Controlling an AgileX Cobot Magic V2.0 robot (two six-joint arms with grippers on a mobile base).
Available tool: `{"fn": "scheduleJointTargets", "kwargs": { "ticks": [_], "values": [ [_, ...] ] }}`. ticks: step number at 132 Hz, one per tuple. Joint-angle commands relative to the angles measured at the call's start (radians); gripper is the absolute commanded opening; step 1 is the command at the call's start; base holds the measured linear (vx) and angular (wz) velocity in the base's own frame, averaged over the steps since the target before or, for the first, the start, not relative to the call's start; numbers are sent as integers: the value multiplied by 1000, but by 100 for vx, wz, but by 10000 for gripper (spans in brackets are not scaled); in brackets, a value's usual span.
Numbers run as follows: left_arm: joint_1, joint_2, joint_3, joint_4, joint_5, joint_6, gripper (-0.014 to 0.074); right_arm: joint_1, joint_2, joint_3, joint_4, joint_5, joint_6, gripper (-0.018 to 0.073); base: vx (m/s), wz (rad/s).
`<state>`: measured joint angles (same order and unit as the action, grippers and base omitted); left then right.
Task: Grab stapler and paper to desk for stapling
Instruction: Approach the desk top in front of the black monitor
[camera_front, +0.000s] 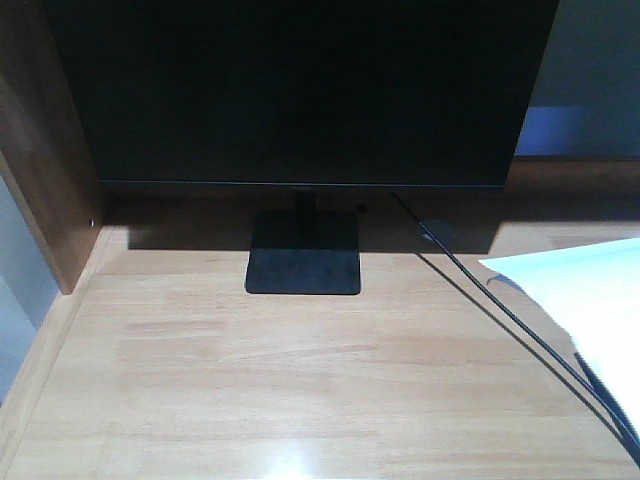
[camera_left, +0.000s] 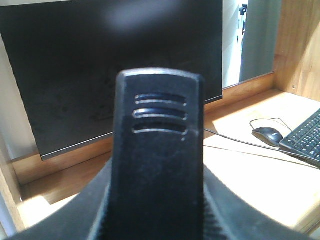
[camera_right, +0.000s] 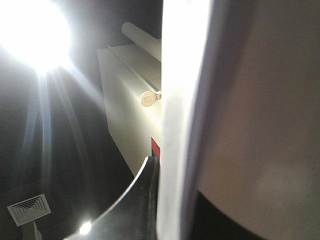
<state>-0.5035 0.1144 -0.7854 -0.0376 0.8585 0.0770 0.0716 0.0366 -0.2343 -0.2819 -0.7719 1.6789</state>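
In the left wrist view the black stapler (camera_left: 159, 150) stands end-on between the jaws, three slots showing near its top. My left gripper (camera_left: 159, 220) is shut on it, above the light wooden desk (camera_left: 250, 175). In the right wrist view the white paper (camera_right: 182, 100) runs edge-on up the frame. My right gripper (camera_right: 175, 220) is shut on it, with a dark finger (camera_right: 140, 200) pressed against its left face. From the front, the paper (camera_front: 590, 300) reaches in over the desk (camera_front: 300, 380) at the right edge. Neither gripper shows in that view.
A black monitor (camera_front: 300, 90) on a square stand (camera_front: 303, 265) fills the back of the desk. A thin black cable (camera_front: 500, 310) runs diagonally toward the front right. A wooden side panel (camera_front: 40, 150) walls the left. A mouse (camera_left: 267, 135) and keyboard (camera_left: 305, 137) lie to the right.
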Motion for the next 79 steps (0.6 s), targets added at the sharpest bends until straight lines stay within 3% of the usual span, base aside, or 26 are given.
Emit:
{"fn": "scheduleJointTargets", "kwargs": {
  "ticks": [1, 79],
  "values": [
    [-3, 18, -25, -7, -117, -2, -6, -5, 12, -24, 4, -35, -9, -6, 0, 0],
    [-3, 18, -25, -7, -164, -3, -6, -5, 12, -24, 4, -34, -10, -6, 0, 0]
  ]
}}
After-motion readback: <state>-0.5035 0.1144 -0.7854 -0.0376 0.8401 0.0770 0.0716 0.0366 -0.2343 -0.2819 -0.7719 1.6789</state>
